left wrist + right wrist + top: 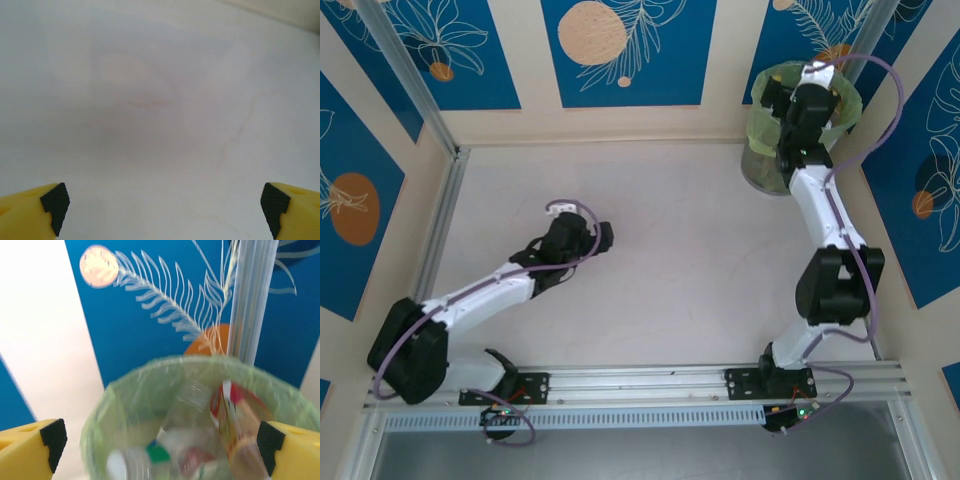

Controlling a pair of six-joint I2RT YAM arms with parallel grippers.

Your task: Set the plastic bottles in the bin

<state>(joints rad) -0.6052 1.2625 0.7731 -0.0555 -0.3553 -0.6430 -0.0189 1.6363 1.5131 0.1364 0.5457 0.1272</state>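
robot laboratory test cell, indicated by a pale table (670,260) walled in by blue leaf-printed panels (620,50), framed by aluminium posts (410,80), with a cabled left arm (490,290) and right arm (820,210) bolted to a metal rail (640,380).

Rear overhead camera surveys the whole table (660,250) — left wrist view faces that table closely; right wrist view peers into the bin (102,410).

Far right corner of the table (680,270): the bin (758,165). The plastic bottles (232,415) lie inside it (heaped, several overlapping). My right gripper (161,440) hangs above its mouth; my left gripper (165,205) over the table, left of centre.
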